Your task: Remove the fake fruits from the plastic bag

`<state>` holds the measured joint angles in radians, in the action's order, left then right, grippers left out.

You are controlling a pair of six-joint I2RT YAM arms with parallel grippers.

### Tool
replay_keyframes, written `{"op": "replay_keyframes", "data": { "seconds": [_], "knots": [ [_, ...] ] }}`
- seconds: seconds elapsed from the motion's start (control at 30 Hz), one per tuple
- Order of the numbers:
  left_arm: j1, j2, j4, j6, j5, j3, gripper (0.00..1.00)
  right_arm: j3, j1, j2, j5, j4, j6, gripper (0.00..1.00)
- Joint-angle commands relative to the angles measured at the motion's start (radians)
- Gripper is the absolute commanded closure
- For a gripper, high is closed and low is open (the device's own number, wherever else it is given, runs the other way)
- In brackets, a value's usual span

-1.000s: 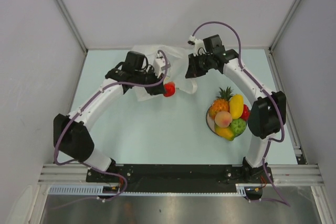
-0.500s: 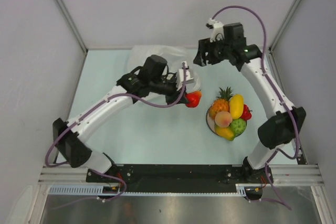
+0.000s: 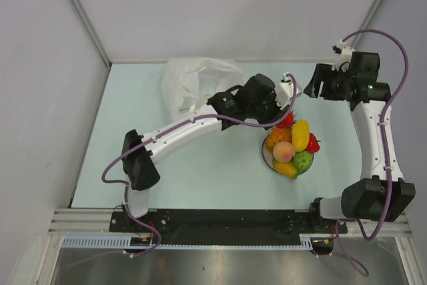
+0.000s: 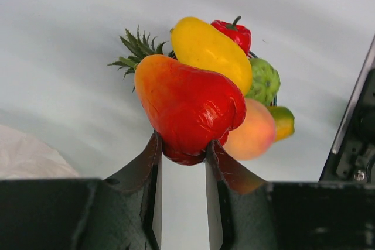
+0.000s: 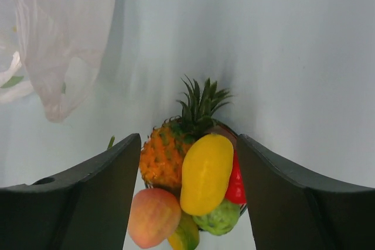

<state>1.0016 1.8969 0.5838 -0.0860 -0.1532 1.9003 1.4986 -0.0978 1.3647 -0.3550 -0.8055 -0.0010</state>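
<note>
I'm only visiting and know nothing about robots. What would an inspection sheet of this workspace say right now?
Surface: pale green table, no spills seen.
Job's things: crinkled white bag lies at the far side, contents unclear; fruit pile sits on a plate; a red fruit is held beside the pile.
Clutter: nothing seen.
Grippers: left tool shut on the red fruit; right tool open and empty, away from the pile.
Cables: purple cables run along both arms, no snag seen.
Surroundings: grey walls; metal rail at the near edge.
</note>
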Motion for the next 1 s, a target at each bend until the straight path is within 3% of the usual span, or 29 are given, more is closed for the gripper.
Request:
{"op": "replay_keyframes", "data": {
  "seconds": [0.0,0.13,0.2,0.4,0.5,0.63,0.8,0.97],
  "knots": [
    [0.029,0.034,0.01,0.127,0.207,0.095,1.0,0.003,-0.052,-0.072,-0.109,-0.083,0.033,0.3],
    [0.046,0.028,-0.031,0.091,0.309,0.051,1.0,0.002,-0.144,-0.067,-0.286,-0.142,0.18,0.32],
    [0.048,0.011,-0.085,0.088,0.343,-0.005,1.0,-0.043,-0.171,-0.061,-0.444,-0.144,0.28,0.32],
    [0.054,-0.076,-0.281,0.006,0.409,-0.171,1.0,-0.118,-0.154,-0.046,-0.518,-0.112,0.332,0.3],
    [0.065,-0.085,-0.303,0.0,0.408,-0.187,1.0,-0.143,-0.141,-0.023,-0.578,-0.074,0.367,0.27],
    [0.081,-0.093,-0.315,0.003,0.386,-0.187,1.0,-0.146,-0.126,0.013,-0.617,-0.066,0.398,0.01],
    [0.098,-0.099,-0.332,-0.006,0.382,-0.17,1.0,-0.152,-0.099,0.045,-0.605,-0.06,0.403,0.0],
    [0.109,-0.091,-0.328,-0.027,0.376,-0.149,1.0,-0.176,-0.091,0.06,-0.624,-0.038,0.421,0.16]
  ]
}}
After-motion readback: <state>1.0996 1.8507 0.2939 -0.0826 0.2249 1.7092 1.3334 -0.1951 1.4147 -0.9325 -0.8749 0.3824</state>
